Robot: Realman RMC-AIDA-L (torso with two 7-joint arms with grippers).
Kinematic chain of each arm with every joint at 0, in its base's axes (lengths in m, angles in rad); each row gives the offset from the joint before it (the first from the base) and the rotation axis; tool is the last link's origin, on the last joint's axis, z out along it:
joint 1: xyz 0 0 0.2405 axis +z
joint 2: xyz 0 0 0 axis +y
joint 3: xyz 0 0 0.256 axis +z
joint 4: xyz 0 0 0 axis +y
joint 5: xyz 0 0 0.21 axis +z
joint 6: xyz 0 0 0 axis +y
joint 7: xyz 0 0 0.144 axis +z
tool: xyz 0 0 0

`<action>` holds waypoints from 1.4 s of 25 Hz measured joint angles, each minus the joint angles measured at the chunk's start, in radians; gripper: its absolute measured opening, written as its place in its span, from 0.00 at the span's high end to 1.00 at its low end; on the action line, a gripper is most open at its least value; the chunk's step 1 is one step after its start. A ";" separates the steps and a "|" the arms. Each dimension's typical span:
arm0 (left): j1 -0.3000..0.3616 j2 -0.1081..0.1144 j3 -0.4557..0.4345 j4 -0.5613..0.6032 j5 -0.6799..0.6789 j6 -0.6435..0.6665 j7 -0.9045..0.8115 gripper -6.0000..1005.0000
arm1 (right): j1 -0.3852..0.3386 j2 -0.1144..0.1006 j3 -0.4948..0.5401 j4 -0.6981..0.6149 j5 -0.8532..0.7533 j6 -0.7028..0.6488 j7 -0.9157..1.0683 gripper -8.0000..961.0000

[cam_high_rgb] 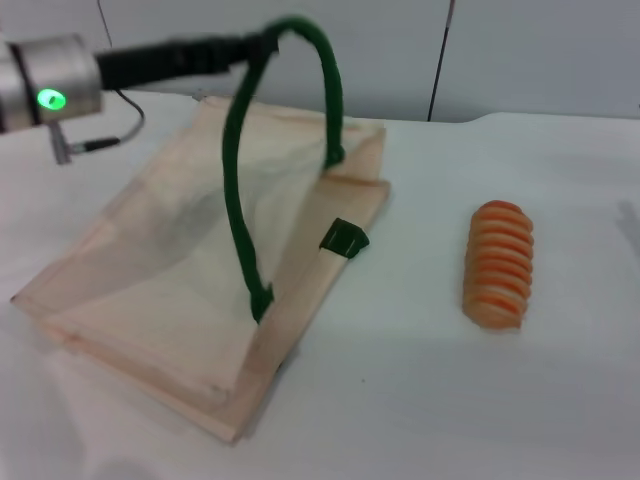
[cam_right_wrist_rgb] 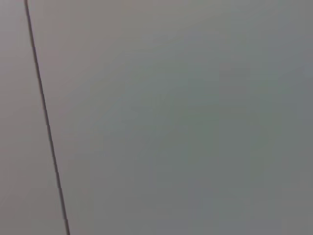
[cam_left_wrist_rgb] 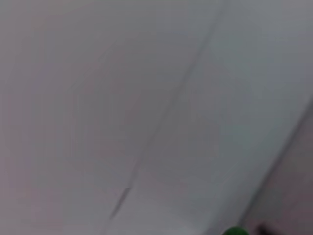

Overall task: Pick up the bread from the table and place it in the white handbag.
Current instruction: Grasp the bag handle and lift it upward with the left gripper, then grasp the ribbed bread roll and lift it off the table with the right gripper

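Observation:
The white handbag (cam_high_rgb: 190, 270) lies on the table (cam_high_rgb: 400, 400) at the left in the head view. One dark green handle (cam_high_rgb: 240, 210) is pulled up in a tall loop, which lifts the bag's upper side. My left gripper (cam_high_rgb: 258, 45) reaches in from the upper left and is shut on the top of that handle. A sliver of green handle (cam_left_wrist_rgb: 234, 231) shows at the edge of the left wrist view. The bread (cam_high_rgb: 498, 265), an orange-tan ridged loaf, lies on the table to the right of the bag, apart from it. My right gripper is out of view.
A green tab (cam_high_rgb: 344, 238) of the other handle lies on the bag's right edge. A grey panelled wall (cam_high_rgb: 500, 50) stands behind the table. The right wrist view shows only a grey panel with a dark seam (cam_right_wrist_rgb: 46, 122).

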 joint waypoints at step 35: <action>0.057 0.054 0.000 -0.067 -0.098 0.187 -0.037 0.88 | 0.141 -0.010 -0.335 -0.892 -1.358 0.150 1.560 0.08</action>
